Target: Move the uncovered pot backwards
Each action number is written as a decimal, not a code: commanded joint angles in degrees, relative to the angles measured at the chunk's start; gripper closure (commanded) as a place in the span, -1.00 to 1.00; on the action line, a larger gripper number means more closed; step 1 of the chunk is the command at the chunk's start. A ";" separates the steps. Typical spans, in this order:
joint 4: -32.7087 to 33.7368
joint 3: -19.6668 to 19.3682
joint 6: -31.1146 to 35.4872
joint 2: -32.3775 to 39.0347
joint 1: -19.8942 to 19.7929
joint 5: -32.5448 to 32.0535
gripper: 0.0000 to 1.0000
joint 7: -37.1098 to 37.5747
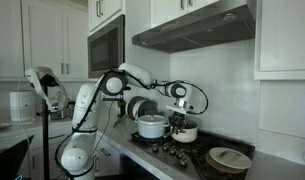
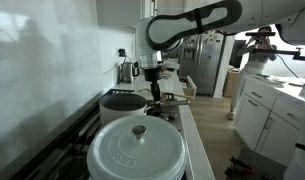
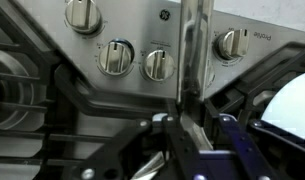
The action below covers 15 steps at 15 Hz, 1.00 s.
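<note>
The uncovered pot (image 1: 186,132) is small, squat and pale with a dark rim. It stands on the stove to the right of the larger pale pot (image 1: 152,126). In an exterior view it is partly hidden behind my gripper (image 2: 157,92). My gripper (image 1: 179,118) reaches down beside the small pot. In the wrist view my fingers (image 3: 182,125) are shut on a long silvery handle (image 3: 189,55), which looks like the small pot's.
A wide dark pan with a pale round inside (image 1: 229,158) sits at the stove's near end. The larger pot (image 2: 122,101) stands beyond it. Stove knobs (image 3: 116,57) line the front panel. A range hood (image 1: 192,28) hangs overhead.
</note>
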 commanded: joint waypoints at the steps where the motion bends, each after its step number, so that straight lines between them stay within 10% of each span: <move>1: -3.01 -0.63 -0.35 -3.87 -0.32 -0.33 0.85 2.44; 15: -4.62 -0.61 -0.46 -6.15 0.26 -2.48 0.85 6.07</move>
